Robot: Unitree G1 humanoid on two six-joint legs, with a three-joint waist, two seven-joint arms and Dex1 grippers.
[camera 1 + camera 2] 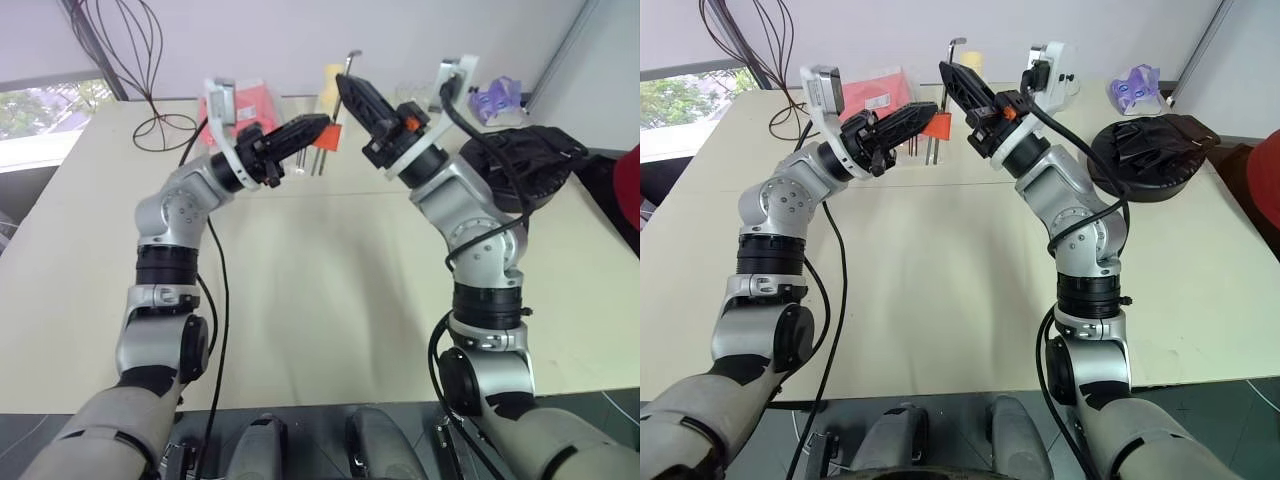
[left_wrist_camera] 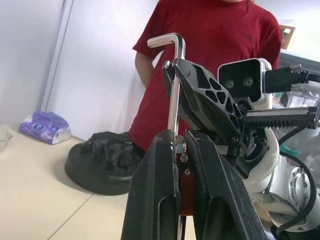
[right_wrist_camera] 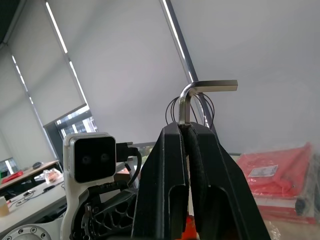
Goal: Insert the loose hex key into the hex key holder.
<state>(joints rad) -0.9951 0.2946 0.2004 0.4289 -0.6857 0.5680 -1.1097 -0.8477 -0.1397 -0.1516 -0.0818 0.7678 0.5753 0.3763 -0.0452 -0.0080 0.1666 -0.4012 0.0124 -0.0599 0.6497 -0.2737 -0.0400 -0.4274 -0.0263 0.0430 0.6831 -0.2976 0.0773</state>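
Both arms are raised over the table point(image 1: 940, 260), hands meeting above its far side. The left hand point(image 1: 923, 112) is clenched on the holder point(image 1: 936, 125), the small orange-red block, whose few fitted keys hang down toward the table. The right hand point(image 1: 952, 74) is clenched on the loose key point(image 3: 192, 95), gripping the long shank just under the bend, so the short bent end sticks out above the fingertips point(image 3: 172, 135). From the left wrist view the shank runs down right beside the holder; we cannot tell whether its lower tip has entered a slot. We judge this the alignment-and-seating step. To do it well, we keep the holder steady, keep the shank parallel to the slot, feed it straight along its own axis, and avoid side load that would twist the thin rod in the grip. We release only once it sits firm.
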